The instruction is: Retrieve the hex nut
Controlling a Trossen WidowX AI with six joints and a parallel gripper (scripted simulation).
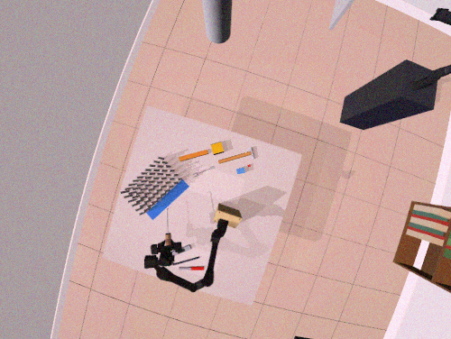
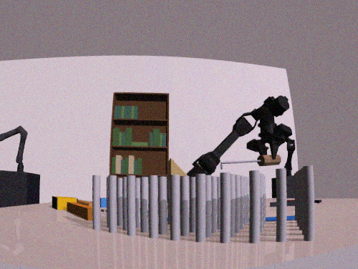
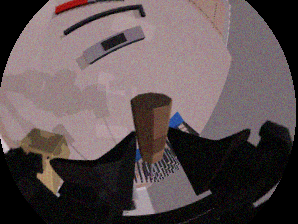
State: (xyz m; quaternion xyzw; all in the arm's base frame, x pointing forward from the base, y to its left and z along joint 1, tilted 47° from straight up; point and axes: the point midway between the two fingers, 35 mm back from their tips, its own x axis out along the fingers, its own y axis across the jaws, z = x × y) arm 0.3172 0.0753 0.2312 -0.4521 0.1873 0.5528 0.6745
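My gripper (image 1: 168, 243) (image 2: 273, 157) (image 3: 151, 132) is shut on the brown handle (image 1: 168, 236) (image 2: 265, 160) (image 3: 151, 112) of a thin hook tool. Its grey rod (image 1: 168, 221) (image 2: 243, 162) reaches out from the handle and ends in a short downturned tip in the exterior view, above the height of the spacer tops. Many upright grey spacers (image 2: 200, 207) stand in a dense field. The blue taped strip (image 1: 168, 199) (image 2: 281, 218) (image 3: 176, 120) lies along the field's front edge. The gripper and handle are in front of the strip in the top view. The nut cannot be made out.
Near the arm lie a grey tool (image 3: 92, 53), a black bent key (image 1: 186, 261) (image 3: 102, 18) and a red-handled tool (image 1: 197, 268) (image 3: 71, 7). Beyond the strip's other end lie an orange-handled tool (image 1: 194, 155) with a yellow head, another orange-handled tool (image 1: 234, 158) and a blue piece (image 1: 241, 170).
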